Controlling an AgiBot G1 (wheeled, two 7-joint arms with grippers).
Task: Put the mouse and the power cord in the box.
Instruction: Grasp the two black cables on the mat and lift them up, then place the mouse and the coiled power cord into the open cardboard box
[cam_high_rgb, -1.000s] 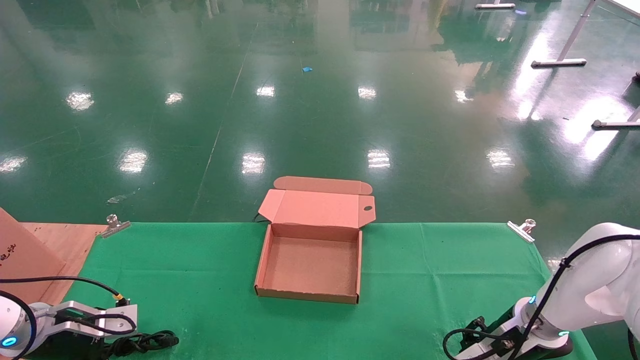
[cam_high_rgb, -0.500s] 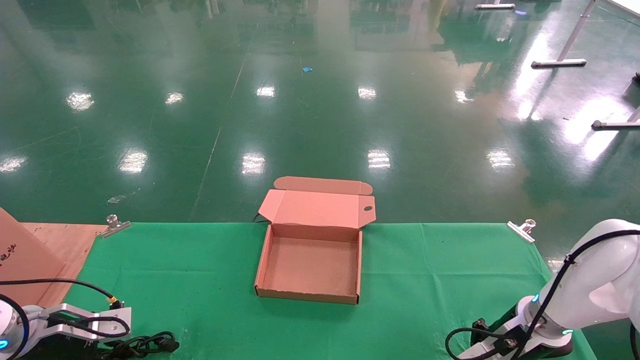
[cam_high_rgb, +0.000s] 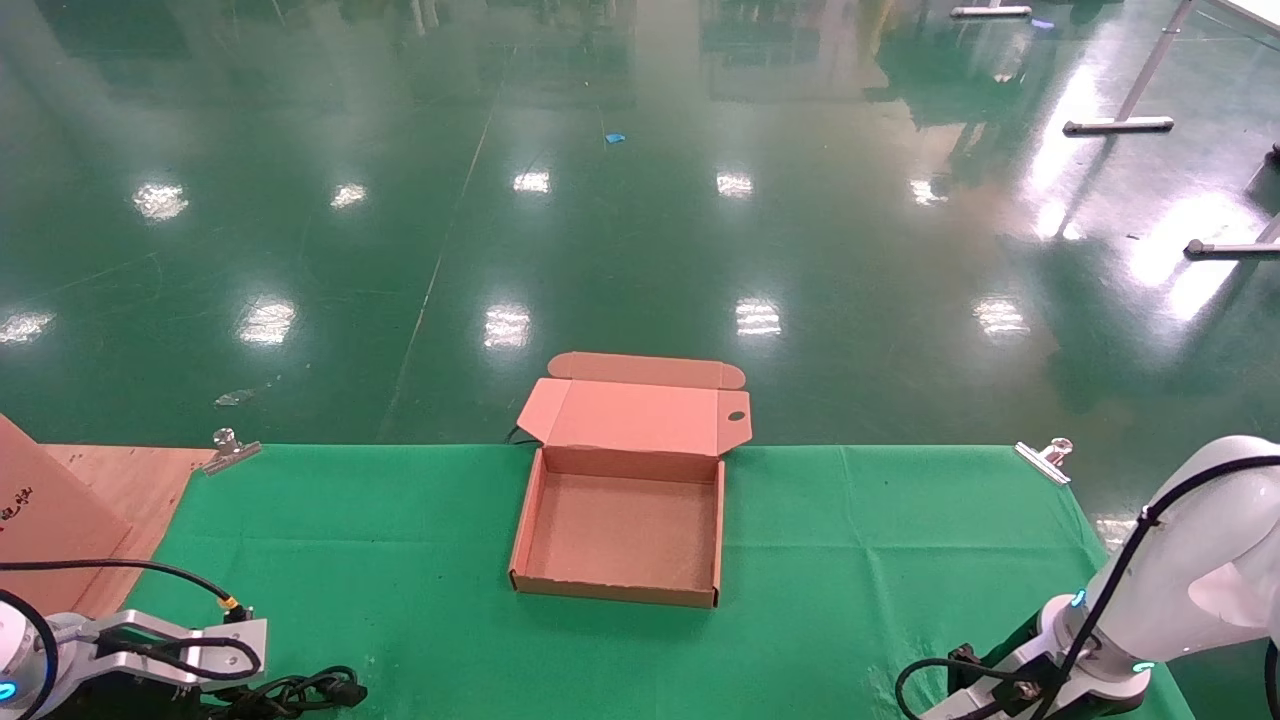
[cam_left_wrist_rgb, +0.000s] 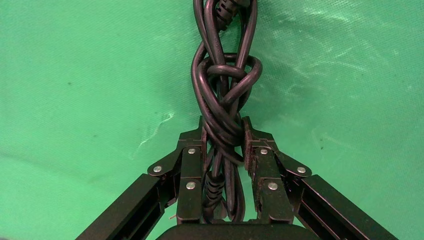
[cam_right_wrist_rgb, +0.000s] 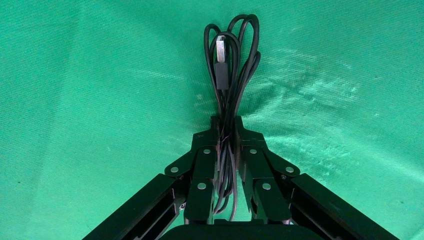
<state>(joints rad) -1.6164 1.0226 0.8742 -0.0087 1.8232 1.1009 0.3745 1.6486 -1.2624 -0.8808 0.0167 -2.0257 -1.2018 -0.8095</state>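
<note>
The brown box lies open in the middle of the green cloth, its lid folded back toward the far edge and its inside bare. In the left wrist view my left gripper is shut on the knotted black power cord. The cord's loops show at the table's near left corner in the head view. At the near right corner my right gripper is shut on a thin black cable bundle with a USB plug. This is the mouse's cable. The mouse body is hidden.
Metal clips pin the green cloth at both far corners. A brown board leans at the left edge. Shiny green floor lies beyond the far edge.
Both wrists have stayed at about the same height. The power cord's loops have shifted a little to the right. The box has not moved.
</note>
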